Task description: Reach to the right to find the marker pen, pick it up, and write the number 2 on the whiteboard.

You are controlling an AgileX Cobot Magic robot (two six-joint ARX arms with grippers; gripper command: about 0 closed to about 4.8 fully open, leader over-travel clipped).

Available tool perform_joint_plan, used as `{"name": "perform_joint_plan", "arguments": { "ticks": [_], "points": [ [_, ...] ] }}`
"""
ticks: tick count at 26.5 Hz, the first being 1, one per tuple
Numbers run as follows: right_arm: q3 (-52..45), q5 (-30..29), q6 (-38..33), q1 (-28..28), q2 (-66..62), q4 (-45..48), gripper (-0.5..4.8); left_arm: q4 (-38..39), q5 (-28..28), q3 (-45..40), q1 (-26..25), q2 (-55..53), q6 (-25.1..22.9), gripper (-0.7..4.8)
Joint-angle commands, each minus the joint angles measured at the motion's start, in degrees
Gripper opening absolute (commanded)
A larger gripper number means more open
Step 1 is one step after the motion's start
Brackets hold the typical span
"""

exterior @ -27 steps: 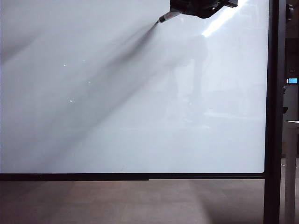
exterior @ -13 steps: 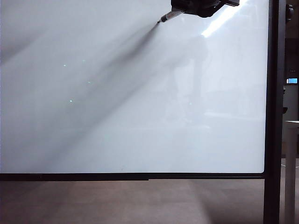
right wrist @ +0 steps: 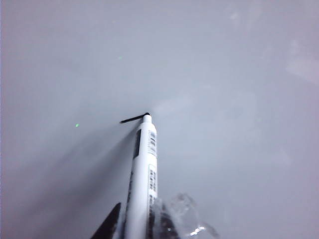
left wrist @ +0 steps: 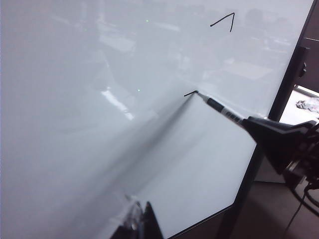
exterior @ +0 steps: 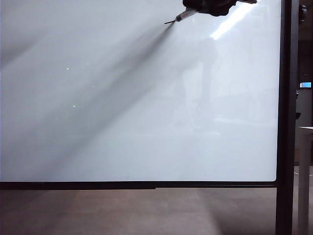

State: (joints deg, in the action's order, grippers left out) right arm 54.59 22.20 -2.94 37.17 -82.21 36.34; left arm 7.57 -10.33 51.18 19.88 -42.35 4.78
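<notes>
The whiteboard (exterior: 122,122) fills the exterior view, glossy white in a thin black frame. At its top edge my right gripper (exterior: 195,10) is shut on the marker pen (exterior: 185,16), whose dark tip rests against the board. A short black stroke (exterior: 169,22) runs left from the tip; it is all that shows of the number 2. The right wrist view shows the white barrel (right wrist: 143,174) between the fingers and the stroke (right wrist: 131,119). The left wrist view sees the pen (left wrist: 222,109) and right gripper (left wrist: 259,132) from the side. My left gripper (left wrist: 142,224) hangs back from the board, shut and empty.
A black upright post (exterior: 287,122) bounds the board on the right, with a pale table edge (exterior: 305,129) beyond it. Brown floor (exterior: 146,210) lies below the frame. A thin angular black mark (left wrist: 223,21) sits higher on the board in the left wrist view.
The pen tip has slid a little to the right along the board, leaving a short black line behind it. The right gripper shifted right with it.
</notes>
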Motion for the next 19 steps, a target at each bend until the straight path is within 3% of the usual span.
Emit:
{"name": "perform_joint_plan", "arguments": {
  "ticks": [1, 19],
  "points": [
    [0.3, 2.8, 0.1, -0.3, 0.9, -0.2, 0.43, -0.3, -0.2, 0.2, 0.0, 0.1, 0.2, -0.06],
    [0.3, 2.1, -0.4, -0.2, 1.2, -3.8, 0.40, -0.3, -0.2, 0.2, 0.0, 0.1, 0.2, -0.05]
  ]
}}
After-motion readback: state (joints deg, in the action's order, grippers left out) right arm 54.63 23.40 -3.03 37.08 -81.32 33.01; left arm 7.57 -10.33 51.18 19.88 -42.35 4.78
